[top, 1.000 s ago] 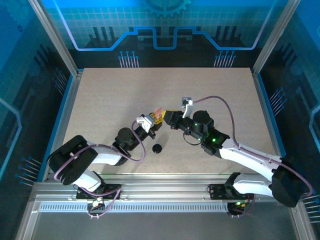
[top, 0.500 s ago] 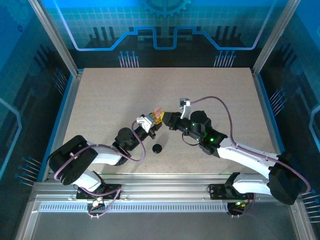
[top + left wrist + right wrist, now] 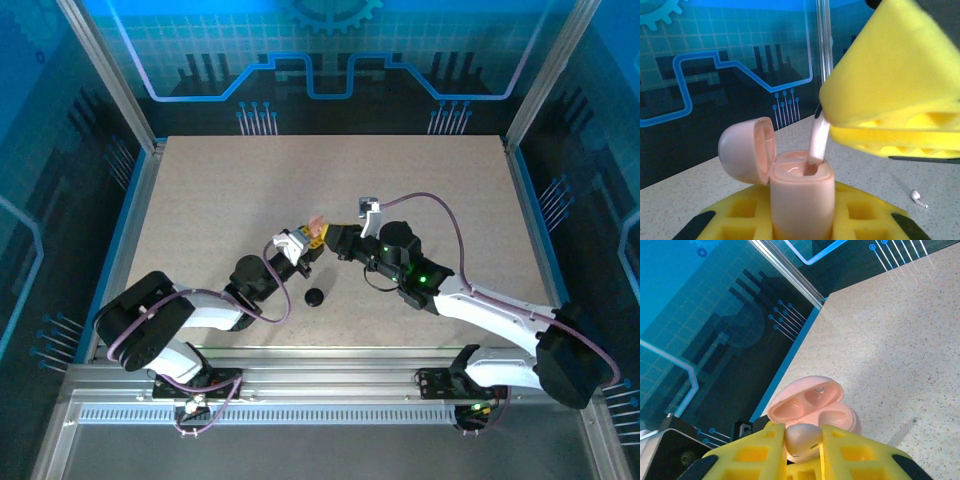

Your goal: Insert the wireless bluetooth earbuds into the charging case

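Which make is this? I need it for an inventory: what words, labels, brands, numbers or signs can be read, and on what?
No readable text anywhere in these views.
charging case: plain pink lid and body, no print in view.
earbud: plain, no marking in view.
wall panels: drawn gear and circuit lines, no letters or digits.

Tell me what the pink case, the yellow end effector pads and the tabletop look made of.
Pale pink hinged charging case: likely moulded plastic, satin; smooth with soft highlights on the open lid. Right end effector's yellow waffle-patterned finger pads: probably soft foam or rubber, matte; the surface looks spongy. Speckled beige tabletop: laminate or stone-look composite, dull; fine dark flecks.
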Robot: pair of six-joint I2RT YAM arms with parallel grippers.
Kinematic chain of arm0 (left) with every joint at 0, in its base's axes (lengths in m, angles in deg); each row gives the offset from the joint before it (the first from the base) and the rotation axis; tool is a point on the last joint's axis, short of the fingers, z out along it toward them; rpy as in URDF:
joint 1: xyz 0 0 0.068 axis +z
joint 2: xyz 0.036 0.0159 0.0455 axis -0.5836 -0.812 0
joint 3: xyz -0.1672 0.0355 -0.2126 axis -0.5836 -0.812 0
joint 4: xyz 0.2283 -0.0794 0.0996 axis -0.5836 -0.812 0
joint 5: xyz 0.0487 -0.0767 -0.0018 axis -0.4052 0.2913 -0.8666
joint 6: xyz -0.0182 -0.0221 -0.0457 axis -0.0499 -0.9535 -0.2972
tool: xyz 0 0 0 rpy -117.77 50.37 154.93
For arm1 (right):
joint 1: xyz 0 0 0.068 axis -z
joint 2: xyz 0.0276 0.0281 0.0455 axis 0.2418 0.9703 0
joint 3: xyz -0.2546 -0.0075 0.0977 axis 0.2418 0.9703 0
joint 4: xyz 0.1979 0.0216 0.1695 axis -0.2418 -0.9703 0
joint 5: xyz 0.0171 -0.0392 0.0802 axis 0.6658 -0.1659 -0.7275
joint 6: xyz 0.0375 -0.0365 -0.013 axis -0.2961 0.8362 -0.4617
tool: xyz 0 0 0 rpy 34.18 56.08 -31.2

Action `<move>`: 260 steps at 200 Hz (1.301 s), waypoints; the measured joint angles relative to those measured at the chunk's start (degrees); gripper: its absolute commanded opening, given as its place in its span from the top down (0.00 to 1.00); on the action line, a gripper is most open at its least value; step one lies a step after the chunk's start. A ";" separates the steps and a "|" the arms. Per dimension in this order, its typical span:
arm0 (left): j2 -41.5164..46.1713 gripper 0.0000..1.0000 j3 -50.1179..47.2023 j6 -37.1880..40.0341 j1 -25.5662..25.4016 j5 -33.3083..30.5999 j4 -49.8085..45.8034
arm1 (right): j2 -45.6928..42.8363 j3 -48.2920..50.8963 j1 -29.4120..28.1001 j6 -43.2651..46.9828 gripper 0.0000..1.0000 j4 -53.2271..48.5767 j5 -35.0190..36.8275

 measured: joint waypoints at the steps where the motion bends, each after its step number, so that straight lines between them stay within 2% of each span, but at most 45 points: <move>1: 0.02 0.85 0.00 0.00 0.00 0.00 -0.02 | 0.02 0.00 0.00 0.00 0.78 -0.02 0.00; 83: 0.24 0.85 0.00 0.72 0.00 0.61 -0.09 | 0.17 -0.28 -0.39 0.02 0.77 -1.14 0.66; 138: 0.92 0.84 0.00 1.09 0.00 0.83 -0.24 | 0.17 -1.16 -0.66 0.04 0.73 -3.10 0.92; 176: 1.27 0.85 0.00 1.11 0.00 0.83 -0.17 | 0.20 -1.27 -0.74 0.22 0.66 -3.72 0.96; 204: 1.27 0.84 0.00 1.29 0.00 0.83 -0.02 | 0.17 -1.36 -0.74 0.66 0.57 -4.13 1.09; 260: 1.29 0.84 0.00 1.29 0.00 0.83 0.00 | -2.32 -1.36 -0.76 2.45 0.48 -4.66 0.79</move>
